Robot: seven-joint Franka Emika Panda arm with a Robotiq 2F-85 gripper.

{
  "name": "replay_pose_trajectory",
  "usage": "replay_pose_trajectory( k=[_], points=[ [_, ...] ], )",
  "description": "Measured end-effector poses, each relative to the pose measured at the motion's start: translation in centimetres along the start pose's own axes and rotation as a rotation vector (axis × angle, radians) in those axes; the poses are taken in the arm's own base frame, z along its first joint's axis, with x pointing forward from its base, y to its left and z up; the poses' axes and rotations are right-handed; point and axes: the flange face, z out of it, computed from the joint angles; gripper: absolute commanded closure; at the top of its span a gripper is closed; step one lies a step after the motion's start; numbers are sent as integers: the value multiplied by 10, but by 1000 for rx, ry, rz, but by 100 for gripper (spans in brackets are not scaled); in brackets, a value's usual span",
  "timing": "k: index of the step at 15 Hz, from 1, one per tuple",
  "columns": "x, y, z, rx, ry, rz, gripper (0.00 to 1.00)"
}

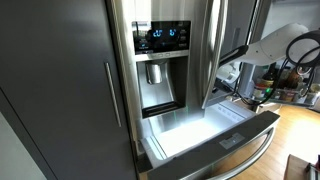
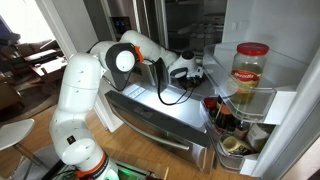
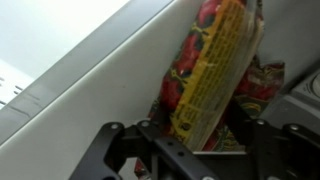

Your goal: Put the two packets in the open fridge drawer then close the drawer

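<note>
Packet, yellow-and-red crinkled plastic [image 3: 212, 70], between black end effector's closing fingers; lying in compartment behind wide stainless-steel fridge drawer [image 1: 235, 138], pulled open, curved bar handle, white inside.

Drawer [image 1: 190, 132] open from above; you have room over its white floor. Fridge door [image 2: 300, 120] and its jar [image 2: 250, 68] stand close on one side.
</note>
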Motion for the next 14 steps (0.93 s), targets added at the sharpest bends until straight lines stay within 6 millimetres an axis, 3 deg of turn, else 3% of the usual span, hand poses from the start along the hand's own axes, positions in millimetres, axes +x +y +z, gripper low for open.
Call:
replay_pose_trajectory(
  k=[1, 3, 6, 14],
  points=[
    [1, 1, 1, 1, -4, 1, 77],
    [3, 0, 1, 5, -13, 2, 80],
    [7, -2, -1, 12, -27, 2, 94],
    [8, -9, -5, 23, -54, 0, 95]
  ],
)
